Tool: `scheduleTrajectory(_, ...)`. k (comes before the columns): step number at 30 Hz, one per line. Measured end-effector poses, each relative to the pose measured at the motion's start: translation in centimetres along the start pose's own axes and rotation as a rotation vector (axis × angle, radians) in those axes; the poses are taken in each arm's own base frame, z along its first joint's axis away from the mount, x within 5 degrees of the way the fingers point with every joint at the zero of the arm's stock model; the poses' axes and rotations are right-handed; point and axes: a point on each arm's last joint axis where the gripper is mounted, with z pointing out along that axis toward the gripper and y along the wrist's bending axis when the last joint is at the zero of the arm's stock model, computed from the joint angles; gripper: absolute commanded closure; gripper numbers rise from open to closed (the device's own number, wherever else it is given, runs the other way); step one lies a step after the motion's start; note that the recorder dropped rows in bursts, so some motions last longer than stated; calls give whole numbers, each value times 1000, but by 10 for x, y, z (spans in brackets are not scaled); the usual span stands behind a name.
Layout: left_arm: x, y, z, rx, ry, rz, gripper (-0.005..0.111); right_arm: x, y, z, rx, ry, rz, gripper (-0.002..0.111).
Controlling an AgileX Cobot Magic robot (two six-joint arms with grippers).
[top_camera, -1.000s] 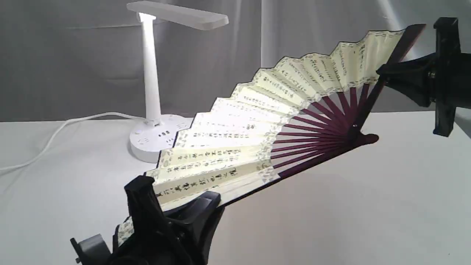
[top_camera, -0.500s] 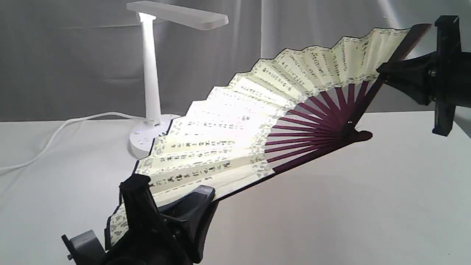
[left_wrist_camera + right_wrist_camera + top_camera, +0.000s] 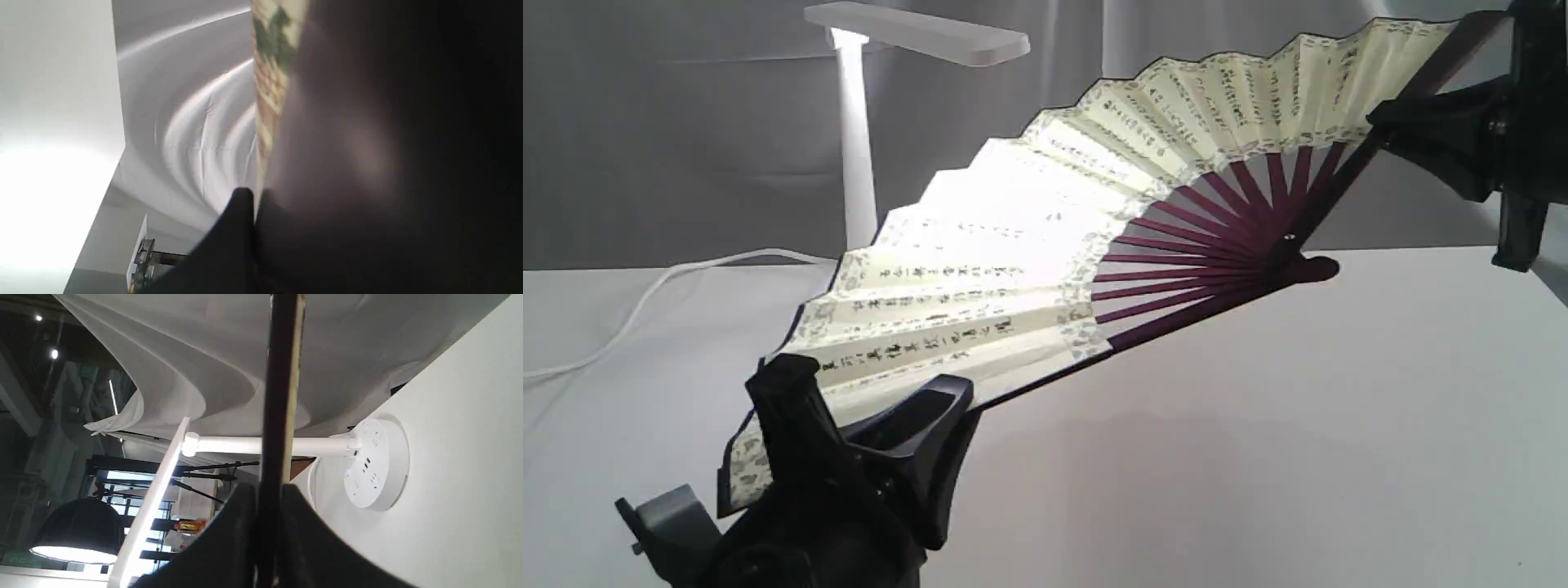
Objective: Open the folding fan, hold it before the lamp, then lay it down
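Paper fan light, fragile, tears easily; hold stiff outer guards only; left pincer, right pincer each clamped on guard.

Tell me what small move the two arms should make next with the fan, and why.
Probably raise the fan a little higher, both arms together. It is open; the left claw and the right claw are each shut on an outer guard. In the exterior view it hides the base and lower stem of the lamp, but the head shows above its edge.
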Motion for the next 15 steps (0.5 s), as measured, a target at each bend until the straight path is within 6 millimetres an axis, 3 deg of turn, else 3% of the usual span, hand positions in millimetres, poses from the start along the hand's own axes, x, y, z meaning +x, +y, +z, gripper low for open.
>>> scheduleTrajectory(9, -17, -8, 8, 17, -42, 21, 107, 3, 5, 5, -8, 9, 10, 108)
scheduleTrajectory(15, -24, -11, 10, 40, -67, 25, 107, 0, 30, 19, -33, 9, -47, 108)
